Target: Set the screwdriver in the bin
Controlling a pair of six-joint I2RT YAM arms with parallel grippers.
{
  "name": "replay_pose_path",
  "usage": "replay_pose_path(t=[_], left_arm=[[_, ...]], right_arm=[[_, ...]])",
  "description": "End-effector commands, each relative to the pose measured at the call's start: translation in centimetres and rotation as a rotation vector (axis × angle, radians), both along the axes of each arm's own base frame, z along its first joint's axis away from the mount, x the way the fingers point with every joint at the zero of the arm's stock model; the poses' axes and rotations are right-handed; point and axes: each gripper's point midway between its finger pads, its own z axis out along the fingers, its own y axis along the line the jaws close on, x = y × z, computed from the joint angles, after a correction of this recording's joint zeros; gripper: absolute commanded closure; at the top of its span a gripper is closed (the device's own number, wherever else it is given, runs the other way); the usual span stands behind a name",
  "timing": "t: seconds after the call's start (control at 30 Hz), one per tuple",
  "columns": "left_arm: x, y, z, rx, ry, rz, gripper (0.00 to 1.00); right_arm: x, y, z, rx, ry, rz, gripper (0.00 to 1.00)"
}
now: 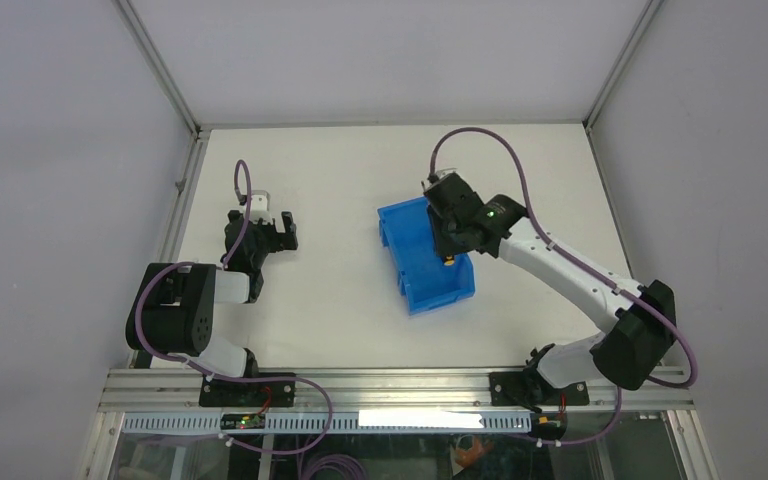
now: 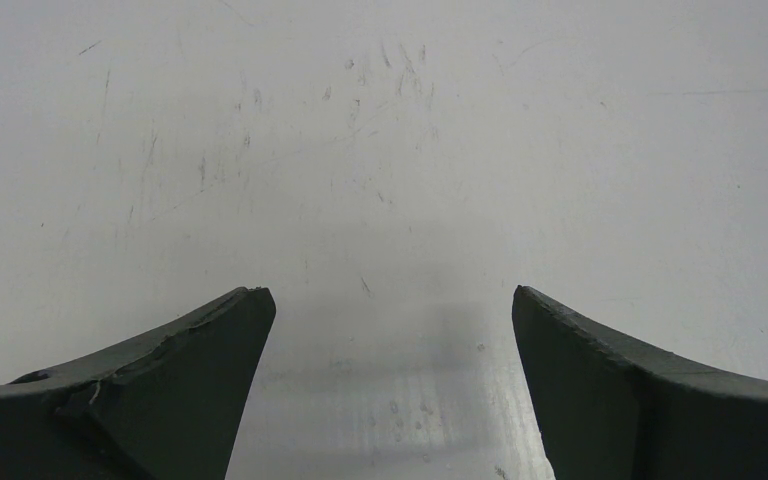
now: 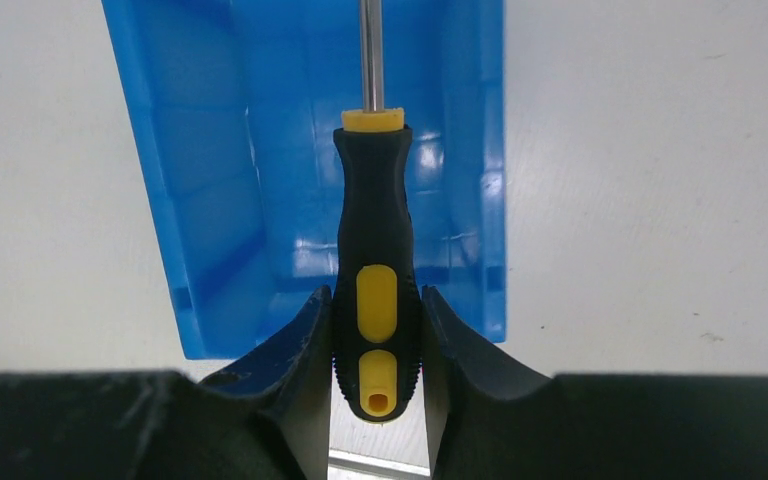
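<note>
One thing is in my right claw [image 3: 376, 300]: the screwdriver [image 3: 374, 215], pinched by the butt end of its yellow-and-black handle, with my fingers closed nearly all the way against its sides. Its shaft points away from me over the open inside of the blue bin [image 3: 210, 180], and I cannot tell how high it hangs above the floor. My worry is the grip point: I hold only the tail, so the long front could droop or swing as I loosen. The butt looks to sit over the bin's open inside, clear of the near rim, so a release here should let the handle drop into the bin. The shaft tip runs out of sight, and it might strike the far wall. Nothing steadies the bin, so a bump would likely shove it. My left claw [image 2: 390, 295] hangs wide open and empty over bare table, well apart.
</note>
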Motion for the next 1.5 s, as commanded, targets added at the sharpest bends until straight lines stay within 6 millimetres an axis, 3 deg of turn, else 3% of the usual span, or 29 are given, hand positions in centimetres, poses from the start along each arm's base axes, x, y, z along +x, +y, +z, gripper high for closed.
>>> replay_pose_path(t=[0.0,0.33,0.53,0.67,0.73,0.9,1.07,1.23,1.27,1.33,1.47], left_arm=[[1.0,-0.3,2.4,-0.026,-0.073,-0.011,0.01],[1.0,-0.4,2.4,-0.026,-0.073,-0.011,0.01],[1.0,-0.4,2.4,-0.025,-0.074,-0.012,0.01],[1.0,-0.3,2.4,-0.025,-0.073,-0.011,0.01],[1.0,-0.3,2.4,-0.026,-0.074,-0.011,0.01],[1.0,-0.4,2.4,-0.025,-0.074,-0.011,0.01],[1.0,-0.4,2.4,-0.025,-0.074,-0.011,0.01],[1.0,-0.3,2.4,-0.025,-0.075,-0.01,0.01],[1.0,-0.3,2.4,-0.025,-0.074,-0.01,0.01],[1.0,-0.3,2.4,-0.026,-0.073,-0.01,0.01],[1.0,-0.3,2.4,-0.025,-0.073,-0.011,0.01]], right_arm=[[-0.5,2.4,-1.1,0.085,-0.03,-0.009,1.0],[-1.7,2.7,-7.7,0.055,0.027,0.001,0.99],[-0.8,2.6,-10.0,0.004,0.037,-0.033,0.86],[-0.7,2.4,-10.9,-0.021,0.052,-0.059,0.64],[-0.7,2.3,-10.9,-0.027,0.052,-0.066,0.59],[-0.4,1.9,-9.0,-0.03,0.024,-0.084,0.47],[0.4,0.8,-4.2,-0.035,-0.069,-0.102,0.24],[1.5,-1.5,1.5,-0.029,-0.214,-0.156,0.18],[1.7,-2.0,2.1,-0.021,-0.227,-0.169,0.16],[2.6,-3.9,3.3,-0.009,-0.242,-0.231,0.03],[5.1,-8.6,4.0,0.042,-0.252,-0.387,0.01]])
